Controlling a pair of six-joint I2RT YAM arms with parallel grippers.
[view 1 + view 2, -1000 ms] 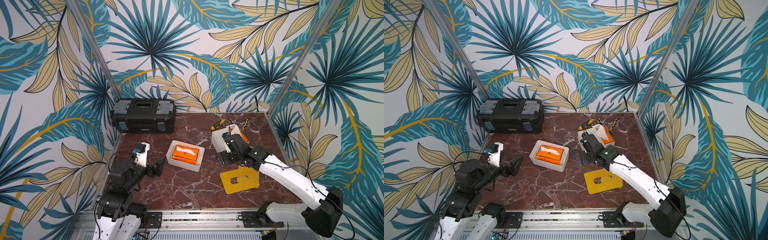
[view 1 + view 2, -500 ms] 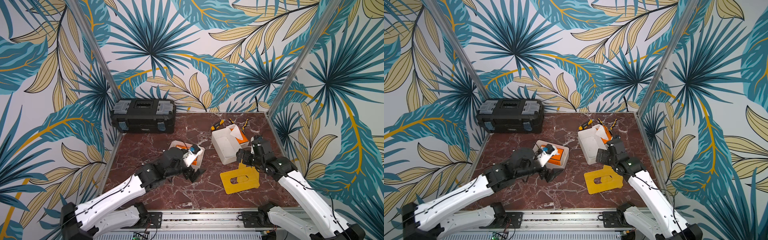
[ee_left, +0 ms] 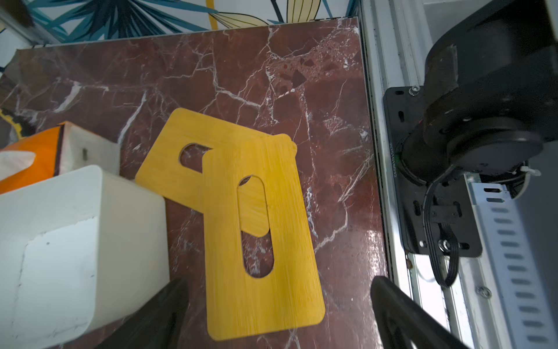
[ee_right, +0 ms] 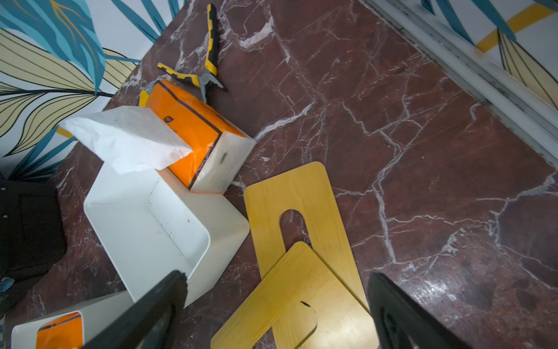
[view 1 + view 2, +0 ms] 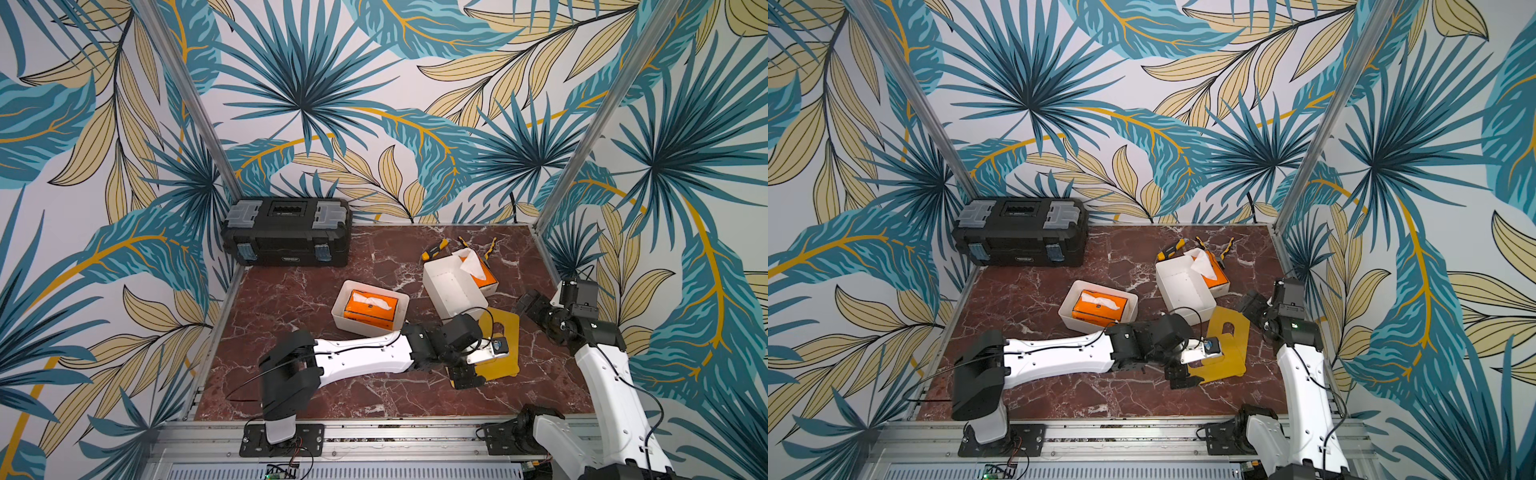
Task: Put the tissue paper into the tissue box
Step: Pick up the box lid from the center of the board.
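Because the left arm stretches low across the near half of the marble table [image 5: 286, 307], its wrist hides part of the 2 yellow slotted lids [image 5: 505, 328] in both top views. The left gripper [image 5: 465, 377] sits at the near left corner of those lids, jaws spread wide and holding nothing. In the left wrist view its 2 dark fingers [image 3: 163, 314] are blurred and run off the frame edge. The upper lid [image 3: 271, 229] lies between them, and we cannot tell whether they touch it. That lid lies crosswise over the lower lid [image 3: 169, 169]. Just right of the lids hovers the right gripper [image 5: 528, 305], jaws likewise wide apart and empty.

Farther back, an empty white tissue box [image 5: 451, 291] stands open side up, just beside the lids' far left edge. The tissue paper [image 5: 478, 272], an orange pack with 1 white sheet sticking up, lies on the table outside that box, touching its far right side. To the left, a 2nd white box [image 5: 361, 328] holds another orange pack [image 5: 370, 307].

At the far edge, yellow-and-black pliers [image 5: 490, 245] are partly hidden behind the tissue paper. A yellow-handled tool [image 5: 434, 249] beside them is too small for us to identify. A black toolbox [image 5: 286, 232] sits shut in the far left corner.
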